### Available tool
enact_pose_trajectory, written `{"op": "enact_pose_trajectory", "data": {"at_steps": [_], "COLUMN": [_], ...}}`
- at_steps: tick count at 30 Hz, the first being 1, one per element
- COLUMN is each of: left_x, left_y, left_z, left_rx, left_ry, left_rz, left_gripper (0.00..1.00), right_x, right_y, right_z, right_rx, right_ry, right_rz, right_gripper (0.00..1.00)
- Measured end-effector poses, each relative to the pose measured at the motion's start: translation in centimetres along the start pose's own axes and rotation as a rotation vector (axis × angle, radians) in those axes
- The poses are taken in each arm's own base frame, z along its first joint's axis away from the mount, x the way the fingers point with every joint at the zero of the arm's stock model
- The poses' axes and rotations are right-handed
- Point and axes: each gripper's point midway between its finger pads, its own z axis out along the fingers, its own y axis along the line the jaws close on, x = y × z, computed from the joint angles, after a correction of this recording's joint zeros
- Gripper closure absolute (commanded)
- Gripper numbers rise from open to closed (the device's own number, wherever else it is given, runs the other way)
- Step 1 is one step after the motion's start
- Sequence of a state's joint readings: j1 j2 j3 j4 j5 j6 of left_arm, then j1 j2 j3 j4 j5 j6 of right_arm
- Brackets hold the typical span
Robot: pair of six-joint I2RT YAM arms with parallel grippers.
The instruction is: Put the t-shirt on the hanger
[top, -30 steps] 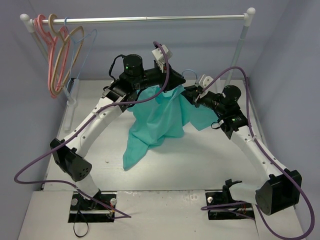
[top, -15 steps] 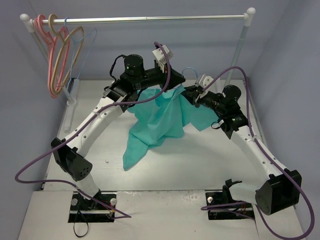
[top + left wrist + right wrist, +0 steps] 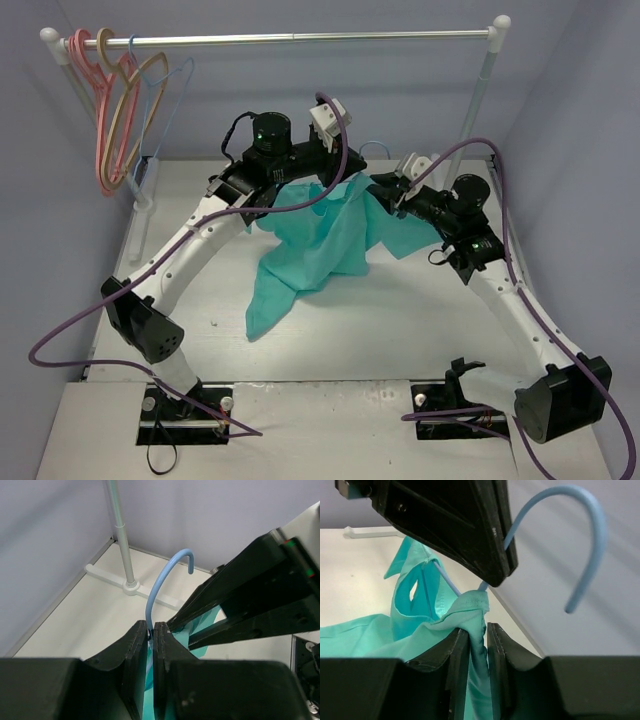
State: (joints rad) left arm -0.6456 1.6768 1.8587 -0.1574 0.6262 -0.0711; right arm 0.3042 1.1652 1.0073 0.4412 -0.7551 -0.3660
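Left gripper (image 3: 151, 627): jaws nearly closed, pinching the thin wire neck of the hanger (image 3: 165, 575) just below its hook. The hook stands up above the fingers, curving toward the far edge.

Right gripper (image 3: 477, 630): jaws starting to open around a bunched fold of the t-shirt (image 3: 420, 630), right beside the left fingertips. Hanger wire runs into the fabric there; an opening in the cloth shows just left of it.

Top view: both grippers meet above the table's far half, about mid-width. The left gripper (image 3: 350, 172) and right gripper (image 3: 385, 188) sit close together, hook (image 3: 372, 148) between them. T-shirt (image 3: 320, 240) hangs off them, off the table at the top. Its lower end trails down toward the near-left, reaching the table around centre.

Rail (image 3: 300, 38) runs along the far edge. At its far-left corner hang a pink hanger (image 3: 100, 150), a tan hanger (image 3: 125, 110) and a second blue hanger (image 3: 170, 110).
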Motion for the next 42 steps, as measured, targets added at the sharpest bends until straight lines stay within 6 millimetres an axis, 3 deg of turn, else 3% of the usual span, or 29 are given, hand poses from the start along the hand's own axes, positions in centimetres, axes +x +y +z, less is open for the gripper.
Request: {"op": "enact_pose_trajectory", "data": {"at_steps": [8,18,24,31,37,42], "left_x": [-0.2,-1.6,-1.6,-2.2,-6.0,-12.2], "left_y": [0.3,-0.1,0.3,2.1,4.2,5.5], "left_z": [-0.9,-2.2,-2.8,-4.3,-6.9,-10.7], "left_rx": [-0.031,-0.043,-0.072,-0.155,-0.268,-0.41], "left_ry": [0.013,-0.009,0.003,0.018,-0.022,-0.115], "left_rz": [0.019,0.041,0.039,0.038,0.114,0.222], "left_gripper": [1.0,1.0,1.0,1.0,1.0,1.0], "right_x": [-0.4,3.3,4.0,4.3,2.0,-2.0], "right_y": [0.0,-0.6,-1.4,-1.9,-2.5,-3.4], "right_z": [-1.9,-3.5,-4.1,-4.6,-4.8,-5.1], "right_rx": [0.047,0.11,0.14,0.155,0.172,0.195], "right_ry": [0.022,0.138,0.164,0.208,0.178,0.106], "right_rz": [-0.026,0.0,-0.01,-0.02,-0.029,-0.045], "right_gripper": [0.75,0.76,0.74,0.55,0.45,0.43]}}
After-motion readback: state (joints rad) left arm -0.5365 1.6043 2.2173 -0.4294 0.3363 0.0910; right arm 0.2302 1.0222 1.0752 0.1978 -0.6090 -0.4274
